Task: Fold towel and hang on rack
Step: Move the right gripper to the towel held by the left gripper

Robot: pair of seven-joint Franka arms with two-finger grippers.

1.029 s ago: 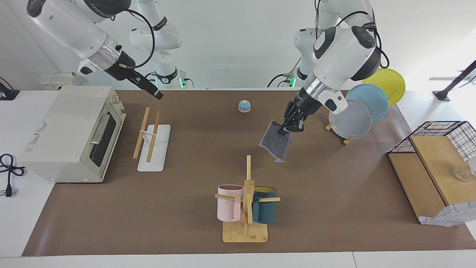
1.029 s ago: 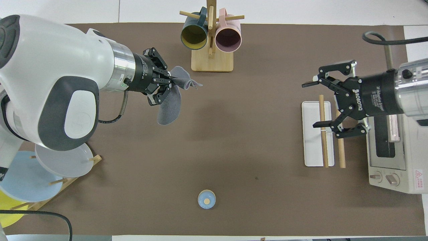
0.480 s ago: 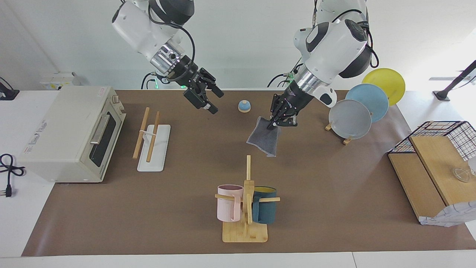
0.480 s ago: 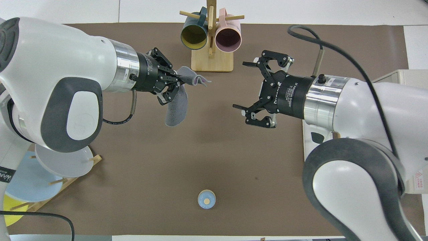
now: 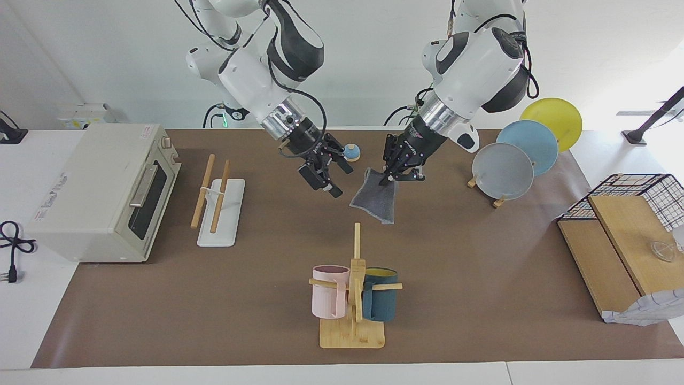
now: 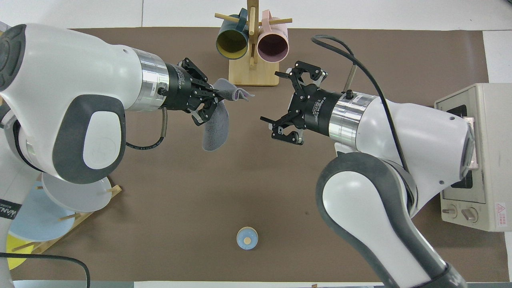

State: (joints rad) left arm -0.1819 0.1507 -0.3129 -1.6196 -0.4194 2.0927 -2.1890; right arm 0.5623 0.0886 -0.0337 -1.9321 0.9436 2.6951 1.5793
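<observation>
Left pincer (image 5: 386,179) clenched on soft grey towel (image 5: 374,197) hanging limp, right pincer (image 5: 329,176) spread wide beside it

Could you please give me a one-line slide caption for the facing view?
Left gripper holds the towel aloft by a corner; open right gripper beside it.

I see a table (image 5: 481,299) covered by a brown mat, and on it, at the right arm's end, a cream toaster oven (image 5: 101,192) with the rack (image 5: 219,203) just beside it. A bamboo mug tree (image 5: 352,299) with a pink and a teal mug stands at the edge farthest from the robots, and a small blue bell (image 5: 351,152) sits close to the robots. At the left arm's end I have a wooden plate stand (image 5: 513,166) with grey, blue and yellow plates, and wooden boards under a wire basket (image 5: 625,230).
</observation>
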